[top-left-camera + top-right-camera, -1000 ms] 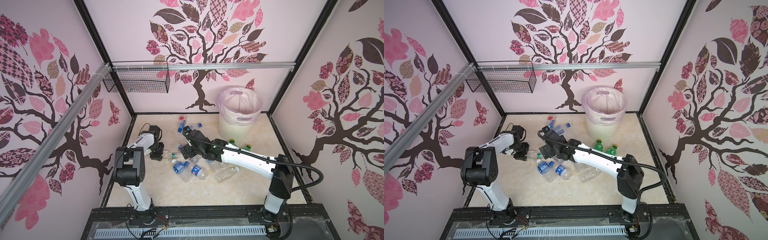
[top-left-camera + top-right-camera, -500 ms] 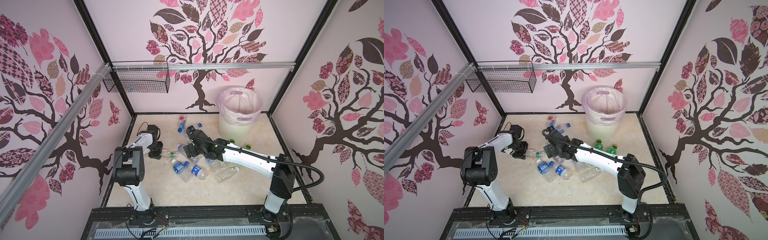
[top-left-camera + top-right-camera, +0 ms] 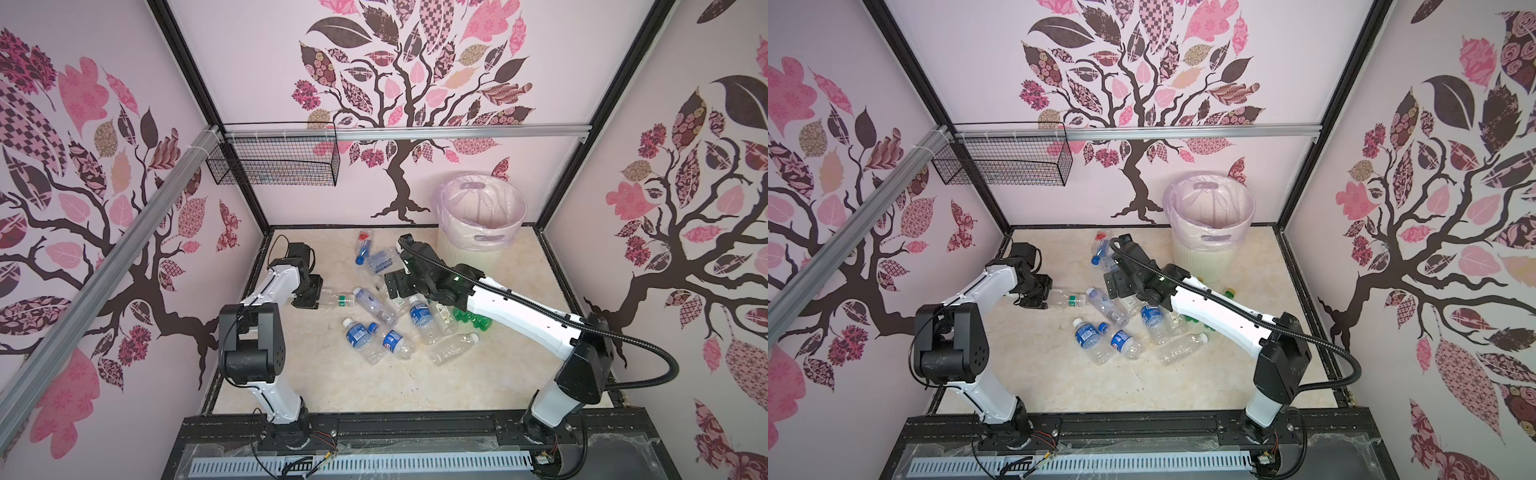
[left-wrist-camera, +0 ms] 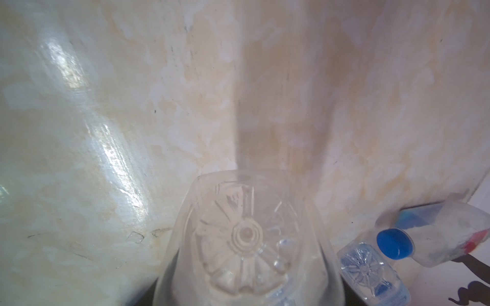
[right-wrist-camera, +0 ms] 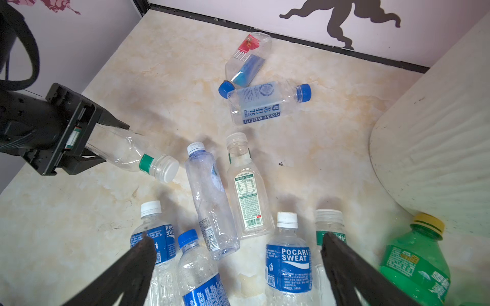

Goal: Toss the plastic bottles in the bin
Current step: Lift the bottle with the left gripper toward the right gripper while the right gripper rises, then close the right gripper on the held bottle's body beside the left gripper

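Meanwhile, well apart from the bin (image 3: 505,230), the left fingers (image 5: 111,122) clamp a clear bottle (image 5: 127,153) by its base, apparently to carry it over, while the right fingers (image 5: 344,262) hang spread wide above bottles (image 5: 246,196) lying nearer the bin.

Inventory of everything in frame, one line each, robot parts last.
bin: one, cream with pink liner, back right of floor.
wire basket: one, black, hung high, back left.
held bottle: one, clear with green band, white cap, in left gripper.
loose clear bottles: about nine, blue or white labels, lying mid-floor.
green bottles: apparently two, yellow caps, beside bin.
left gripper: one, black, shut on held bottle.
right gripper: one, black, open over loose clear bottles.
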Action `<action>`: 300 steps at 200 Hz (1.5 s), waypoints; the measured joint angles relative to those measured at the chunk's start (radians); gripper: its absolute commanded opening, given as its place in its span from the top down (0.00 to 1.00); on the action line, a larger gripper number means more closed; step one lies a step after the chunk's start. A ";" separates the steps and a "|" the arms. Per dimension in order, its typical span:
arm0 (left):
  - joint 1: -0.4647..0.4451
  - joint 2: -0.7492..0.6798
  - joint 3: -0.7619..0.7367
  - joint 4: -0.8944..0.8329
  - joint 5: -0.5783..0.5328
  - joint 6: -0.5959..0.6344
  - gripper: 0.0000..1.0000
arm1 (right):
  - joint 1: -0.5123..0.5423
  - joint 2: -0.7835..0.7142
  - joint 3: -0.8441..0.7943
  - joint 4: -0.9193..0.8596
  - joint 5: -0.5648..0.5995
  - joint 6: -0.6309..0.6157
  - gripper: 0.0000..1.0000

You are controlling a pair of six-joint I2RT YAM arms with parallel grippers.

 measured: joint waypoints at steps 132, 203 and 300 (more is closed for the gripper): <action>-0.151 -0.112 0.090 0.248 0.195 0.049 0.62 | -0.111 -0.036 0.103 -0.076 -0.153 0.051 0.00; -0.240 -0.113 0.203 0.368 0.317 0.113 0.62 | -0.199 -0.041 0.103 -0.079 -0.271 0.062 0.00; -0.311 -0.029 0.477 0.298 0.399 0.301 0.62 | -0.226 -0.041 0.174 -0.059 -0.390 0.007 0.12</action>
